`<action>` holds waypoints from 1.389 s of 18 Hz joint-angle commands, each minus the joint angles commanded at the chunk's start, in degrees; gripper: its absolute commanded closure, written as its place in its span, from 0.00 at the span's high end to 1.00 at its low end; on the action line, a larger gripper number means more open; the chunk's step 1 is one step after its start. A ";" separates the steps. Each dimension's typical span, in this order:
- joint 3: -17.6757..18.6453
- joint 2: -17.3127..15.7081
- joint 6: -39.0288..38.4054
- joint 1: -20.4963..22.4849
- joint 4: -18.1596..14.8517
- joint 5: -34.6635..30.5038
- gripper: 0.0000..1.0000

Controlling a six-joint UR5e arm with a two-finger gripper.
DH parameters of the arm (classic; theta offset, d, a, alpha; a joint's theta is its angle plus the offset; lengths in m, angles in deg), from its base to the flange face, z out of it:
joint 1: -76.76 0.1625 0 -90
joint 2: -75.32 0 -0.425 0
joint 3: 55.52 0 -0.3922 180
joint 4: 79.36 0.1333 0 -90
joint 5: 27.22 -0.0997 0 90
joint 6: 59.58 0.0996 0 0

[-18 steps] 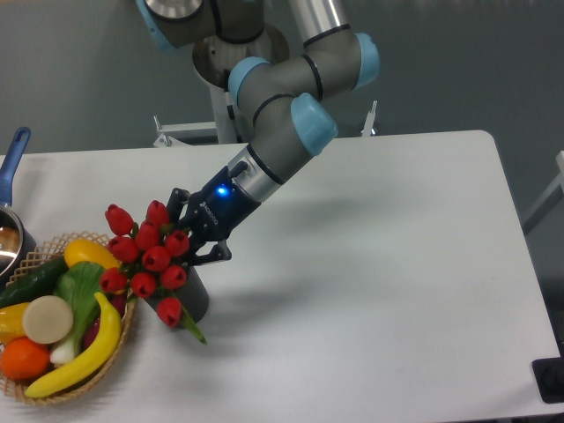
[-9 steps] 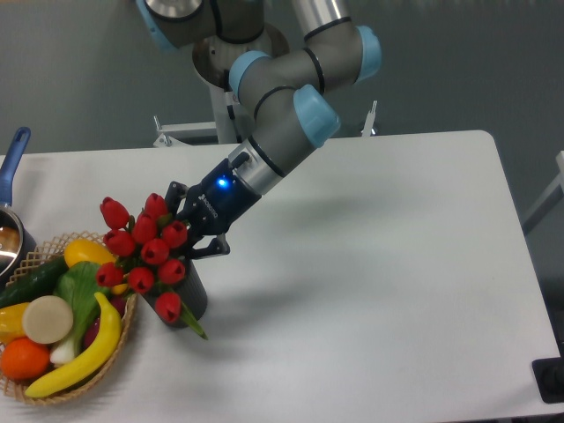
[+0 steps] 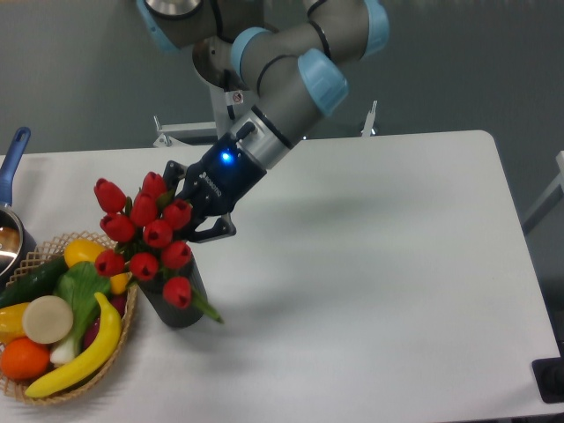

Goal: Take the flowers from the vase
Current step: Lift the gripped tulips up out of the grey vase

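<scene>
- gripper [image 3: 196, 214] comes in from the upper right, tilted down-left; fingers are pressed onto the flowers [image 3: 144, 239] at the right-hand upper side of the bunch, pinching stems just behind the buds
- exact contact point is hidden by the buds, so I can't tell how deep the stems sit between the fingers
- bunch lies down-left of the hand: buds fan out to the left and below the fingertips, one green leaf pokes out low on the right
- long axis of the bunch runs from the buds at upper left down to the lower right into the vase [image 3: 179, 304], roughly crosswise to the gripper's approach line
- vase sits directly below the hand, upright on the table [image 3: 370, 264]; stem ends look to be in or at its mouth, lowest bud overlaps the rim, so I'd judge the flowers not yet clear
- coming move turns on pulling along the stem axis, up and slightly left; a sideways drag risks tipping the vase
- further left of the hand, just beside the vase: wicker basket [image 3: 26, 257] of toy fruit; lift path should stay off it
- farthest left, at the table edge: blue-handled pot [image 3: 12, 176], well apart from the hand
</scene>
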 joint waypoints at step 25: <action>-5.97 -4.93 -8.18 9.75 0.00 5.71 0.29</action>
